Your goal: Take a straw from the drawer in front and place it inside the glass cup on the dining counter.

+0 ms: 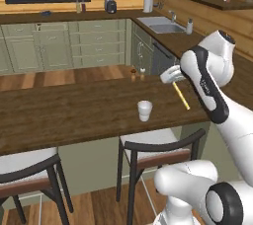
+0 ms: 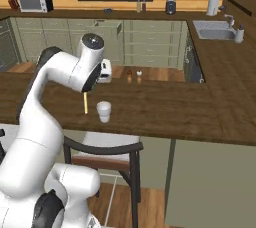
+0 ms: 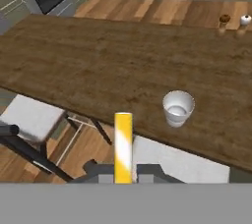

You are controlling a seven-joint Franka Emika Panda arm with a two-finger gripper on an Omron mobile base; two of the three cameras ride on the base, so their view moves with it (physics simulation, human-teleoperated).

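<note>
My gripper is shut on the straw, a thin pale-yellow stick that hangs down and slants from the fingers above the dining counter. The glass cup stands upright on that dark plank top near its front edge, a short way left of the straw and apart from it. In the hand view the straw rises from between the fingertips of the gripper, with the glass cup to its right. From the right base view the straw shows below my forearm, just left of the glass cup. A sage-green drawer looks pulled out in the far cabinet row.
Two small shakers stand at the counter's far edge. Stools with white seats and dark frames sit under the near edge. A sink and a worktop run along the right wall.
</note>
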